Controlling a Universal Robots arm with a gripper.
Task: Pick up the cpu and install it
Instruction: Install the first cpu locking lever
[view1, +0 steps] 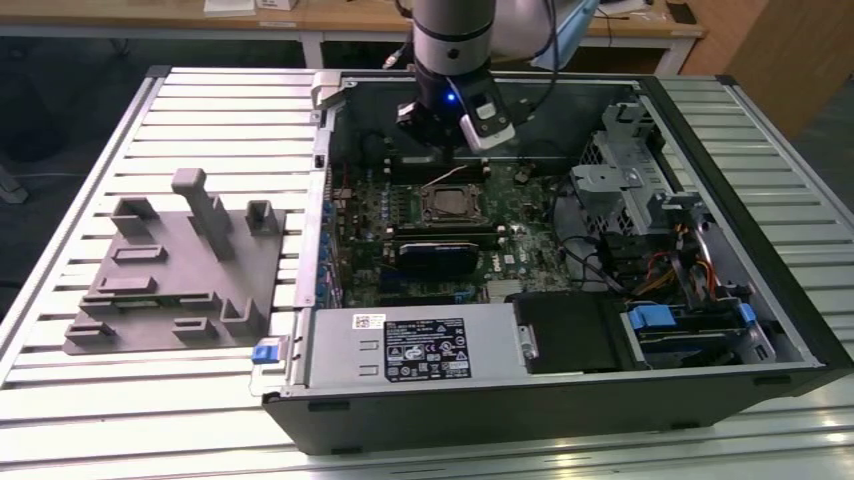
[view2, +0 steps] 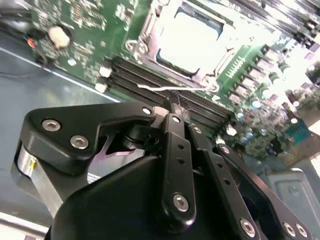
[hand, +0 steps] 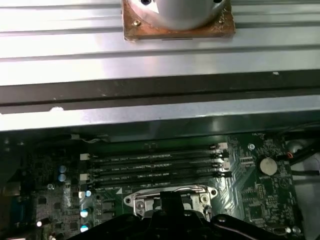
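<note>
Exterior view: gripper (view1: 451, 152) hangs above the socket (view1: 451, 205) in the open case (view1: 561, 400); cpu (view2: 192, 37) appears seated there, bright in the second wrist view; jaws are shut, holding nothing.

Open PC case (view1: 747, 330) lies on the slatted table (view1: 80, 140). Fixture tray (view1: 174, 270) sits on the table at the exterior view's left of the case. Motherboard (view1: 534, 245) lies flat inside the case, CPU socket (view1: 450, 203) near its middle. Gripper (view1: 447, 150) hangs over the board just behind the socket. Memory slots (hand: 155, 165) lie beside the socket.
</note>
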